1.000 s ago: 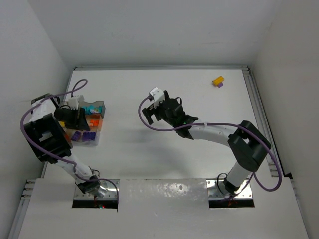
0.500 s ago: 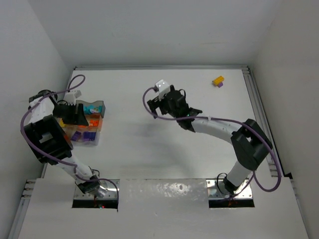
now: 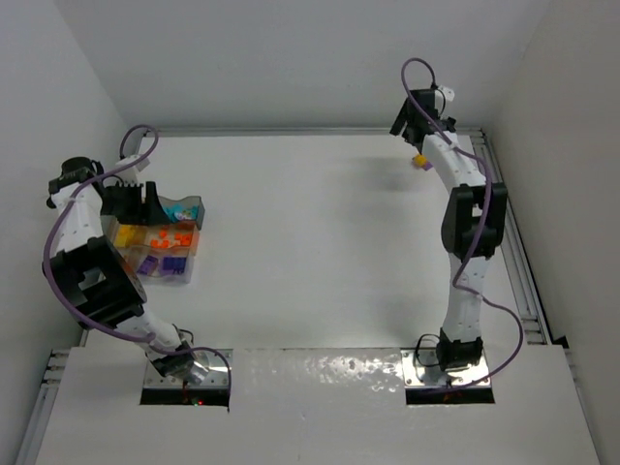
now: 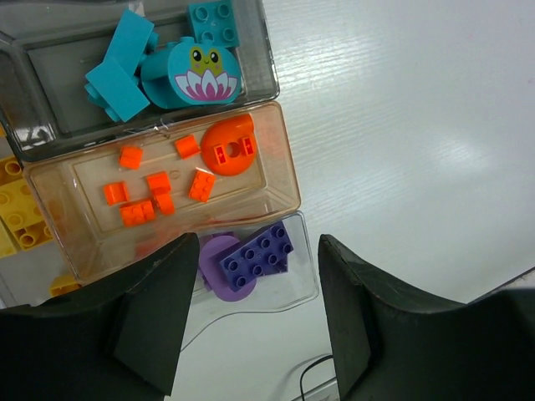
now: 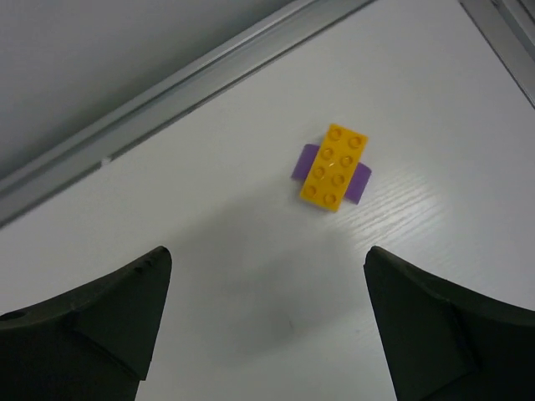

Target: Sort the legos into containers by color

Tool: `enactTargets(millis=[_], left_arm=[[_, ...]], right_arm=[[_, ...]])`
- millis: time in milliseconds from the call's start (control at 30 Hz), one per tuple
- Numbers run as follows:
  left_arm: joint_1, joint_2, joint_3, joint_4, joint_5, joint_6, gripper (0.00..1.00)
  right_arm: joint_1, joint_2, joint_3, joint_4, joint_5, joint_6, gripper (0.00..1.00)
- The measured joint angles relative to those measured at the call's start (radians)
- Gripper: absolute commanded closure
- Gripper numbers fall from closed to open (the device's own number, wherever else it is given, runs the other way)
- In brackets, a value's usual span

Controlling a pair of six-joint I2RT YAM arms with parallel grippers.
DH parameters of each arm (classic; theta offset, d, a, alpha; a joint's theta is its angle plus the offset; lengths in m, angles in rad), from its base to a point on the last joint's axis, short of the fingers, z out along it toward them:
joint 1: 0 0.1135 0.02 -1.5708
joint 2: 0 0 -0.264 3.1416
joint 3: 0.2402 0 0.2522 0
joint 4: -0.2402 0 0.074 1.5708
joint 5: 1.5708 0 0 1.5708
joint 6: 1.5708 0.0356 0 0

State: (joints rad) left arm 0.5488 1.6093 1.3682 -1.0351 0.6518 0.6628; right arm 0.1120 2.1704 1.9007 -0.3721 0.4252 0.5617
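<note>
1. L gripper (image 4: pixel 257 244): fingers spread, nothing btwn them. It hangs over the clear divided tray (image 4: pixel 292 180), which sits at the left edge of the white table (image 3: pixel 310 242).
2. Tray, L wrist view, top to bottom:
   - Top compartment: teal bricks (image 4: pixel 125 67) plus a round teal piece w/ frog-and-lily print (image 4: pixel 196 75).
   - Middle compartment: small orange bits (image 4: pixel 159 184) plus an orange disc (image 4: pixel 230 146).
   - Bottom compartment: dark purple brick (image 4: pixel 267 251) lying on a lilac round piece (image 4: pixel 213 269).
   - Yellow bricks (image 4: pixel 21 213) show at the pic's left edge, in a neighbouring compartment.
3. R gripper (image 5: pixel 267 251): fingers wide apart, empty. R arm is stretched to the far right corner of the table.
4. Below the R gripper, a yellow 2x4 brick (image 5: pixel 334 167) sits crosswise on a purple piece (image 5: pixel 305 160). Both are on the bare table near the metal rail (image 5: pixel 167 83), well apart from the tray.
</note>
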Motion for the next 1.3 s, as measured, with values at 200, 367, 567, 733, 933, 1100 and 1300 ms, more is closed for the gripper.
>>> enactTargets(millis=[200, 367, 567, 733, 933, 1100, 1300], left_arm=[[-0.005, 0.000, 0.000, 0.001, 0.016, -0.021, 0.43], [-0.005, 0.001, -0.001, 0.001, 0.023, -0.025, 0.43], [-0.005, 0.001, -0.005, 0.002, 0.025, -0.029, 0.43], [-0.005, 0.009, -0.008, 0.004, 0.027, -0.041, 0.43], [-0.005, 0.014, -0.008, 0.003, 0.026, -0.045, 0.43], [-0.005, 0.014, -0.008, 0.003, 0.031, -0.060, 0.43], [-0.005, 0.019, -0.004, 0.002, 0.033, -0.074, 0.43]], right_arm=[[-0.011, 0.204, 0.227, -0.080, 0.194, 0.226, 0.16], [-0.008, 0.271, 0.262, -0.103, 0.311, 0.336, 0.18], [-0.008, 0.288, 0.258, -0.141, 0.409, 0.411, 0.18], [-0.014, 0.310, 0.258, -0.139, 0.409, 0.449, 0.19], [-0.023, 0.375, 0.261, -0.137, 0.397, 0.463, 0.24], [-0.033, 0.399, 0.262, -0.128, 0.385, 0.458, 0.31], [-0.042, 0.400, 0.284, -0.092, 0.376, 0.437, 0.50]])
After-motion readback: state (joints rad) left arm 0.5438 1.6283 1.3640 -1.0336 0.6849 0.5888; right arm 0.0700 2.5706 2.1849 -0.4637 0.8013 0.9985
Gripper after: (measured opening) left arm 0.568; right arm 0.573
